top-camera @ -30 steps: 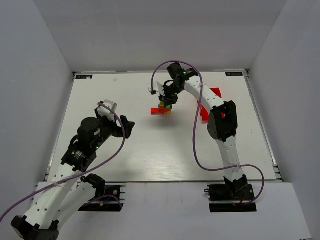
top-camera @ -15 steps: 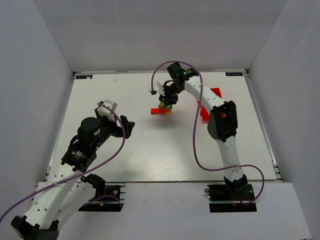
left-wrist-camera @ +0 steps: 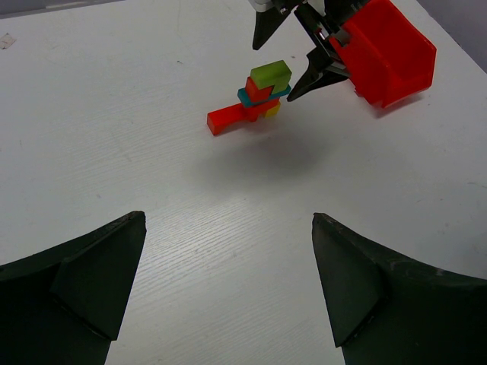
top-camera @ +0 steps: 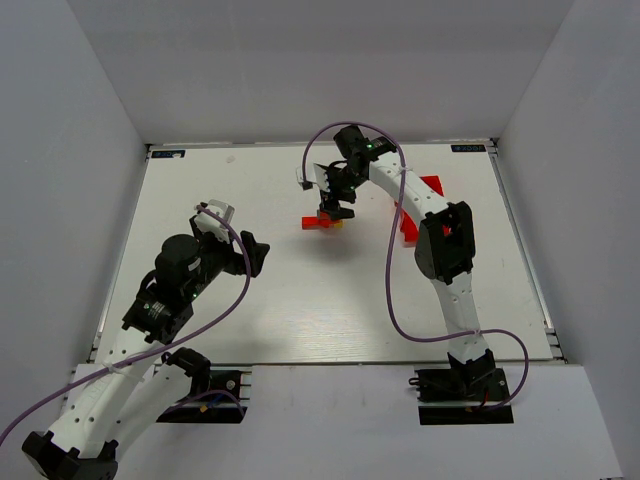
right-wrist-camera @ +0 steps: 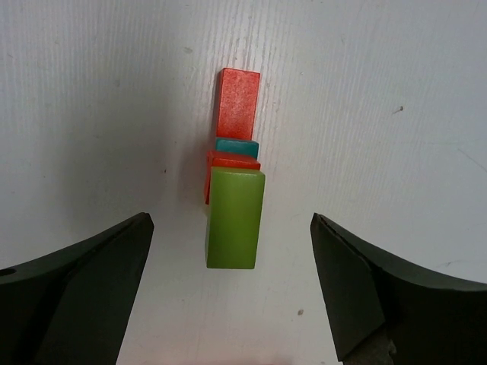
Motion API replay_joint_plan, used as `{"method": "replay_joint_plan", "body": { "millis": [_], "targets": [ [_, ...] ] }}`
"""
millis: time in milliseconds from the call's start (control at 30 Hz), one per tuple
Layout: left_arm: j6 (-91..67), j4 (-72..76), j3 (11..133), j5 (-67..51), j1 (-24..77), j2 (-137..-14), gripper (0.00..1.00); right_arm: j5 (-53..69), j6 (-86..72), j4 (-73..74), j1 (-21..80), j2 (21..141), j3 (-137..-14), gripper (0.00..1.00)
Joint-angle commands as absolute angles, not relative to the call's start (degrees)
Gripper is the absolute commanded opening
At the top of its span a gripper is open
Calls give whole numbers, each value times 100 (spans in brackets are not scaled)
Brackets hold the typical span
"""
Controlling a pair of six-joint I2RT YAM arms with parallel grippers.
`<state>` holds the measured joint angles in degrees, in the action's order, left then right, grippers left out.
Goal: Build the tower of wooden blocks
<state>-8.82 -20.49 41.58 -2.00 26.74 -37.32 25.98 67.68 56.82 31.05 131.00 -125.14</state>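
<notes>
The wood block tower [left-wrist-camera: 259,94] stands at the far middle of the table. A lime green block [left-wrist-camera: 272,74] tops it, over a red cube, a teal bar, a yellow piece and a long red bar [left-wrist-camera: 227,119]. From above, the lime block [right-wrist-camera: 235,217] hides most of the stack. My right gripper [right-wrist-camera: 230,220] hangs open straight over the tower [top-camera: 322,221], one finger on each side of the lime block and apart from it. My left gripper [left-wrist-camera: 228,218] is open and holds nothing, well short of the tower, at the table's left middle [top-camera: 254,252].
A red plastic bin [left-wrist-camera: 389,50] stands upright just right of the tower, close behind the right gripper's fingers [left-wrist-camera: 315,74]. In the top view the right arm partly covers the bin [top-camera: 430,187]. White walls enclose the table.
The right gripper's jaws have spread wide and let go of the lime green block, which stays on top of the tower. The left arm has not moved.
</notes>
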Motion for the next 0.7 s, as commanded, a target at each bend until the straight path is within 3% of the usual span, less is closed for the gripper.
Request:
{"method": "replay_joint_plan", "body": {
  "millis": [0,300,467,500,533,667],
  "targets": [
    [-844,-1934,4131,-264,2646,-3674,100,2733,6794,5678,3120,12946,-12472,90],
    [-844,-1934,4131,-264,2646,-3674,100,3014,6619,5582,3120,11752,-11508,90],
    [-844,-1934,4131,-264,2646,-3727,100,2506,5609,3563,3085,9138,-9118,90],
    [-844,-1934,4131,-264,2646,-3779,100,2374,4763,3203,3085,8845,-8061,90],
    [-844,-1934,4131,-264,2646,-3779,100,1894,4407,2164,3085,8311,-7694,90],
    [-791,-1881,4131,-378,2646,-3902,100,722,2577,1186,3050,6965,-6189,90]
  ]
}}
